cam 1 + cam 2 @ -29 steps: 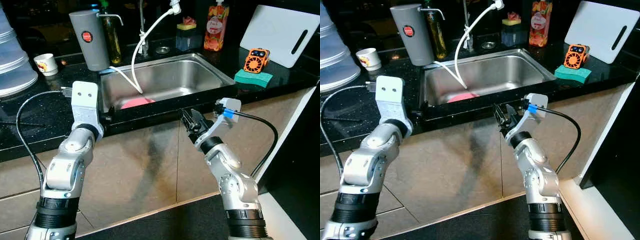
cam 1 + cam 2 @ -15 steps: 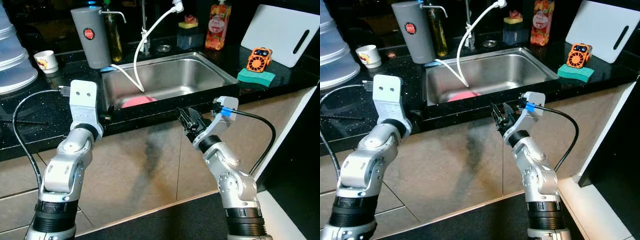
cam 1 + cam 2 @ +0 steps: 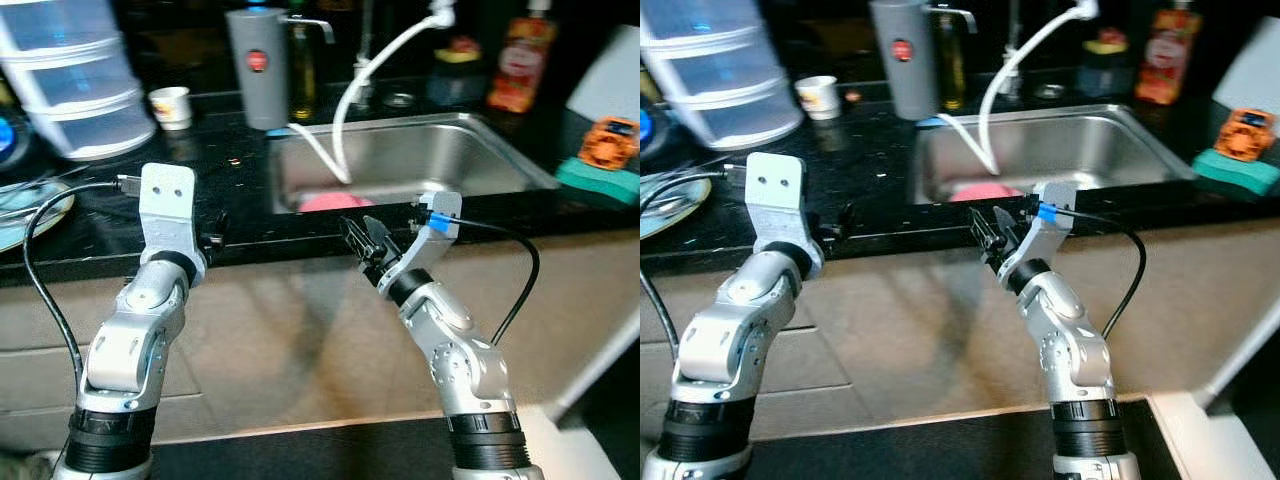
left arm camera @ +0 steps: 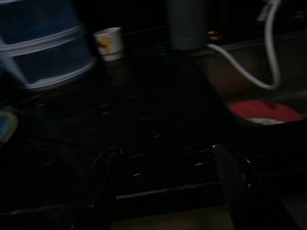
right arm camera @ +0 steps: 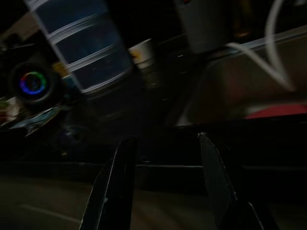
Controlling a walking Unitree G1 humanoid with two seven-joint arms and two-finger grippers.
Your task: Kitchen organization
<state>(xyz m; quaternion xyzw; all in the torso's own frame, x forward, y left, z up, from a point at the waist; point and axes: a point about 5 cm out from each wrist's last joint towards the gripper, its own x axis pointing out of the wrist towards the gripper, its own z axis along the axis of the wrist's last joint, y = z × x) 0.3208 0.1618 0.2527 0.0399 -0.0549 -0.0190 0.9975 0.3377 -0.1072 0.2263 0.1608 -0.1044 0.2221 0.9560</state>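
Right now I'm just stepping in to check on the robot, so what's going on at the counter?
The robot stands facing the black counter by the steel sink, and neither gripper holds anything. The left gripper and right gripper both hang open at the counter's front edge. A pink dish lies in the sink under a white hose. A grey canister, small cup and clear drawer unit sit untouched on the counter.
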